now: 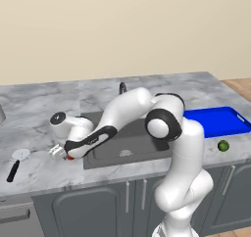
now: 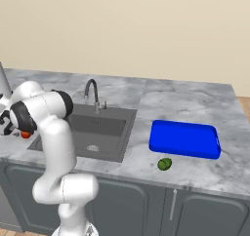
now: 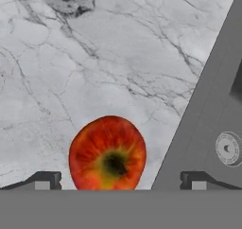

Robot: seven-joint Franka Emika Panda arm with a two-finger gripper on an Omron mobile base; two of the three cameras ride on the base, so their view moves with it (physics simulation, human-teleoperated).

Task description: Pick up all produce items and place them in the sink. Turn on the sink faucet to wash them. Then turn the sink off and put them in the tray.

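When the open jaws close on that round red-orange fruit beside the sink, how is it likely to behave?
The round red-orange fruit sits loose on the grey marble counter, so it may roll if nudged. Its skin looks smooth and glossy, so it might slip. It lies between the open gripper tips, likely light.

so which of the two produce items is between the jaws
The red-orange one, on the counter left of the sink; the green one sits by the blue tray.
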